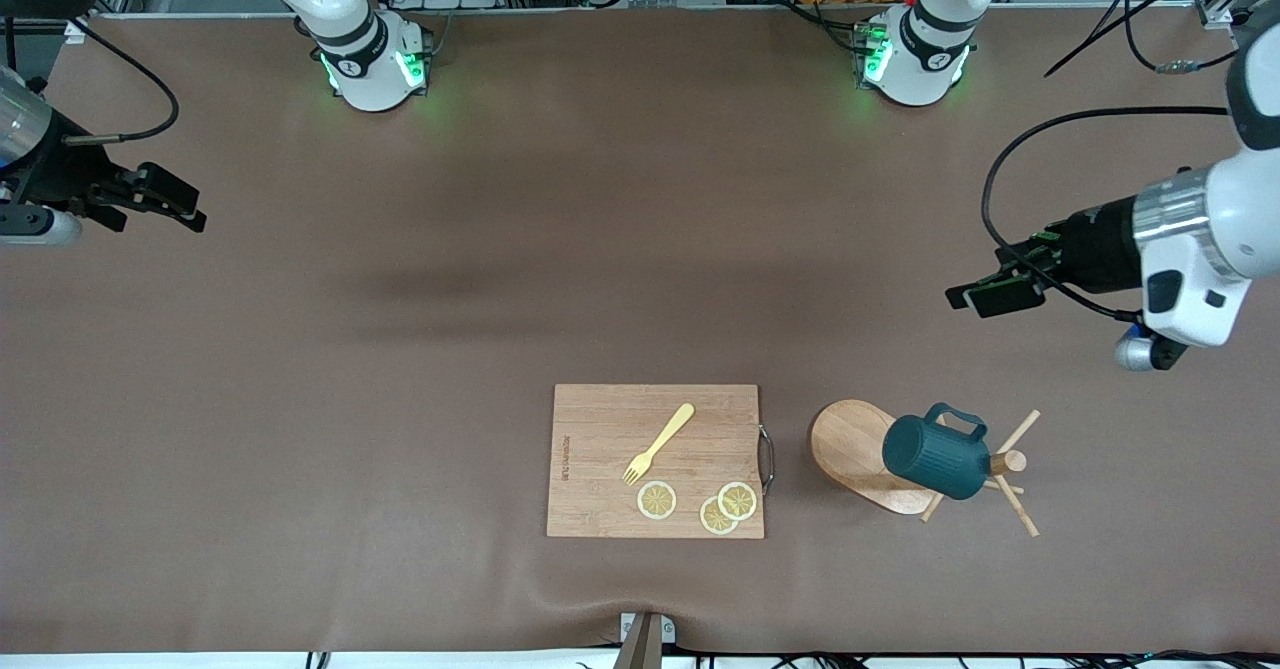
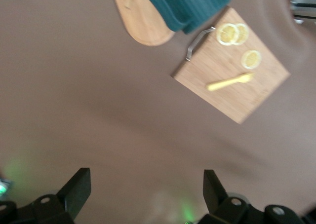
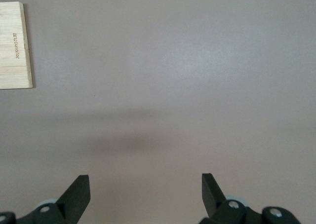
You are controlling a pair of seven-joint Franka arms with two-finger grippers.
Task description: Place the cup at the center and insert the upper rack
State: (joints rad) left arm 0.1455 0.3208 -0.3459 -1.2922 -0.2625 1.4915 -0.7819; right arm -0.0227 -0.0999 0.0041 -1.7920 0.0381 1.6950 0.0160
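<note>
On the table [image 1: 400, 349] the cup [image 1: 935, 457] hangs on the upper rack [image 1: 855, 449]; left gripper [image 1: 985, 294] moves and right gripper [image 1: 165, 199] waits, jaws wide, empty.

Brown table [image 1: 400, 349], perhaps cloth-covered.

Left arm enters from right frame edge, mid-height, wrist pointing mostly down, left gripper [image 1: 985, 294] up in air, fingers spread wide, empty. Right arm at left frame edge, upper part, right gripper [image 1: 170, 197] likewise spread, empty. Left moving, right waiting.
</note>
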